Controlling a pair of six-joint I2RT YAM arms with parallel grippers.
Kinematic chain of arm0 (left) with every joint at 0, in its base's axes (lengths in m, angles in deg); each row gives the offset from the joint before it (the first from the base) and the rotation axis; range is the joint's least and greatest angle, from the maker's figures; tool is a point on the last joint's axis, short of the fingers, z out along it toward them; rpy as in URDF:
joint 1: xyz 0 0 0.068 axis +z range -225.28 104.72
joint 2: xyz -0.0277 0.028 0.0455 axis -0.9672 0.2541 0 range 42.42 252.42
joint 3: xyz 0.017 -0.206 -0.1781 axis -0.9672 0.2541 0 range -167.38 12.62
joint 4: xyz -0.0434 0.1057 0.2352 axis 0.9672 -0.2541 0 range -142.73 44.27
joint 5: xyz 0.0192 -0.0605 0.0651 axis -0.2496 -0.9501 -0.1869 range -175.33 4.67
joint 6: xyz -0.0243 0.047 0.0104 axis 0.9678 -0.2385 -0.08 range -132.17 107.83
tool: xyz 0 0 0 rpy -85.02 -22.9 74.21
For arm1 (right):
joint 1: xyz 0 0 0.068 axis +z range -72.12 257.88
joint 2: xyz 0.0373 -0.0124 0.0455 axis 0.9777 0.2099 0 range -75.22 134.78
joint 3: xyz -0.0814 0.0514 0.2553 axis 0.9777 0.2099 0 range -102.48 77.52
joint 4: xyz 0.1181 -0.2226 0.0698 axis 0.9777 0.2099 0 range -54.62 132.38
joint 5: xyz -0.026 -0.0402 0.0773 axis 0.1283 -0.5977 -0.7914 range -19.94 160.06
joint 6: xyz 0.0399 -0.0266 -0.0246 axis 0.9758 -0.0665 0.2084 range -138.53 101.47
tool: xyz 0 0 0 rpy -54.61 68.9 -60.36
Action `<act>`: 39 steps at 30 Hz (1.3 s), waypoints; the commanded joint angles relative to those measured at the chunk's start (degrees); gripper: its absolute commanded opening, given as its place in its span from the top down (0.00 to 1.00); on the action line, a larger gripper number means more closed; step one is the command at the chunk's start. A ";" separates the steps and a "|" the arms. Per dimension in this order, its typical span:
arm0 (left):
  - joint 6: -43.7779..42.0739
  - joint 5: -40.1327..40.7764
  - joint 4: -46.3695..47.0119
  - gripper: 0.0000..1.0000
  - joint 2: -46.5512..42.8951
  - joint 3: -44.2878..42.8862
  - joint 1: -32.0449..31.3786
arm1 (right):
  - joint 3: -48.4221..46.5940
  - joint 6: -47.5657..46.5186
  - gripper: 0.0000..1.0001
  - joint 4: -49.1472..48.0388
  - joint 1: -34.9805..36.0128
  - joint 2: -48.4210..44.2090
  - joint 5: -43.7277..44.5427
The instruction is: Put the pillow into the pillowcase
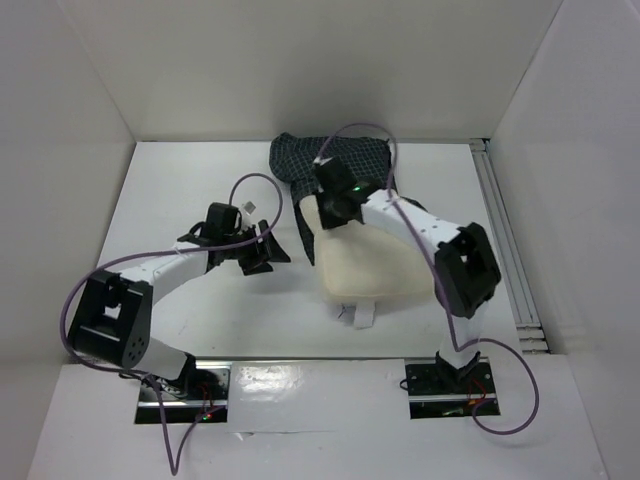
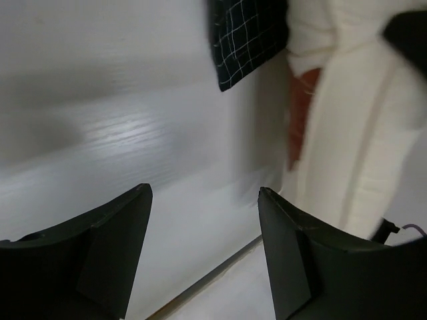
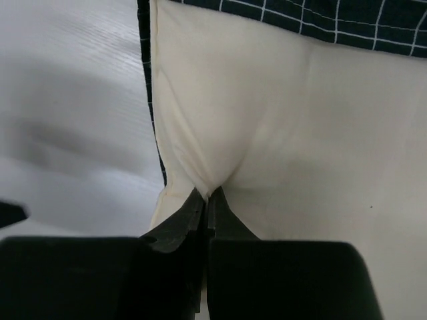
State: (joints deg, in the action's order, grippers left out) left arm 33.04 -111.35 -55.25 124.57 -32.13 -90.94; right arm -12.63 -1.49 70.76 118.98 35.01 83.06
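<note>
White table [image 1: 200, 180]: my right gripper [image 3: 207, 195] pinched a fold of the pillow [image 1: 375, 270], jaws pressed together; its long axis ran six to twelve o'clock toward the pillowcase [image 1: 297, 160]. My left gripper [image 1: 264, 250], spread, hung at nine o'clock.

Far end of pillow [image 1: 372, 268] under pillowcase [image 1: 296, 163]
</note>
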 commanded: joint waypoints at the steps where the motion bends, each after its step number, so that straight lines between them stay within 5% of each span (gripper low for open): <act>1: 2.42 -5.88 11.96 0.22 2.75 1.16 -1.56 | 2.26 -2.18 1.00 -5.93 -8.22 -12.74 -14.29; 7: 3.04 -10.37 22.79 0.20 12.23 -2.00 -3.85 | 1.56 -3.33 1.00 -5.40 -13.85 -14.43 -29.14; 17: 1.64 -5.54 30.35 0.11 11.81 -3.24 -7.02 | -0.82 -3.85 1.00 -4.00 -13.86 -13.20 -29.69; 25: 1.72 1.60 29.46 0.17 19.27 -11.67 -7.02 | -0.82 -3.85 1.00 -4.00 -13.86 -12.68 -30.22; 29: 2.25 0.71 30.36 0.35 22.34 -14.30 -8.06 | -0.82 -3.33 1.00 -4.53 -13.33 -12.15 -30.22; 30: 2.25 0.71 30.35 0.46 22.35 -14.83 -8.07 | -0.82 -3.33 1.00 -4.53 -13.33 -12.15 -30.22; 31: 2.77 0.10 30.35 0.71 23.05 -14.84 -8.07 | -1.43 -2.80 1.00 -4.53 -13.33 -12.15 -30.22; 34: 3.30 -0.52 30.35 1.00 24.45 -16.15 -7.55 | -2.05 -2.80 1.00 -4.53 -12.81 -11.63 -30.22; 39: 7.60 -6.93 37.10 1.00 22.80 -14.13 -6.40 | -4.33 -2.80 1.00 -4.78 -11.66 -10.49 -24.70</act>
State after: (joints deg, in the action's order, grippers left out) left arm 37.74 -113.12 -25.57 148.70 -46.23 -98.15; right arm -12.10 -4.88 69.73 105.89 24.54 56.79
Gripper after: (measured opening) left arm 0.029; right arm 0.024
